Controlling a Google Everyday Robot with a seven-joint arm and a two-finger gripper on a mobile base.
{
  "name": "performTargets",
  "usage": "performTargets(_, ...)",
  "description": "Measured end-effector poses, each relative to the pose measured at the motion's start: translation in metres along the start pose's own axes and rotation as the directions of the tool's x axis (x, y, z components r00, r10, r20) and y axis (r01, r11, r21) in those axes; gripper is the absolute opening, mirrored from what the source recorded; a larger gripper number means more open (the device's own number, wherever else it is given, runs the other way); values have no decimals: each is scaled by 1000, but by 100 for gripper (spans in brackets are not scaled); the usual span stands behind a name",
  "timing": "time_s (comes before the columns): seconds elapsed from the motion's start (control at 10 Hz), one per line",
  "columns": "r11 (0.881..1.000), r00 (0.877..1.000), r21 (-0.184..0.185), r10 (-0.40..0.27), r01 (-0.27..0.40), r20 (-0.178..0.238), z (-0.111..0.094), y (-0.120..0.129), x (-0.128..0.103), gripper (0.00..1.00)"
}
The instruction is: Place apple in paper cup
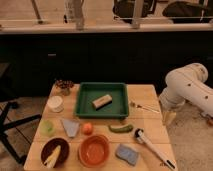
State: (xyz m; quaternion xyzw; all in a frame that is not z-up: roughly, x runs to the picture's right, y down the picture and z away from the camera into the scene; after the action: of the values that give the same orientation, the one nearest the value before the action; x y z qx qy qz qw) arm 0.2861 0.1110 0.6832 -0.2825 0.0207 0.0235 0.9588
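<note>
Right of the green tray (81, 102), just beyond the wooden table's (145, 92) edge, the gripper (169, 118) hangs pointing down from a bulky white arm (187, 87); whether it is spread or pressed together cannot be told; the apple (87, 128), small and orange-red, lies on the table just in front of the tray's left corner, well apart from the gripper; the paper cup (55, 103), white and upright, stands just left of the tray; an orange bowl (94, 150) sits farther in front of the tray, near the apple.
</note>
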Motion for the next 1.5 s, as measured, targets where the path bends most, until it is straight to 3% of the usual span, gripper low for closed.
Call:
performTargets(0.5, 1000, 1000, 2, -7, 7, 2, 0, 0, 0, 80)
performTargets(0.7, 996, 996, -21, -89, 89, 12, 0, 5, -6, 80)
performTargets(0.8, 980, 980, -33, -195, 196, 29, 1, 7, -20, 80)
performTargets(0.9, 956, 956, -43, -289, 291, 44, 0, 9, -33, 80)
performTargets(1.1, 850, 851, -56, -518, 523, 91, -1, 14, -60, 80)
performTargets(1.2, 813, 813, -55, -572, 580, 107, -2, 15, -64, 80)
performTargets(1.3, 646, 644, -48, -746, 761, 169, -3, 20, -74, 80)
performTargets(1.4, 575, 571, -37, -799, 817, 190, -4, 21, -80, 80)
performTargets(1.5, 528, 523, -30, -828, 848, 204, -5, 22, -82, 80)
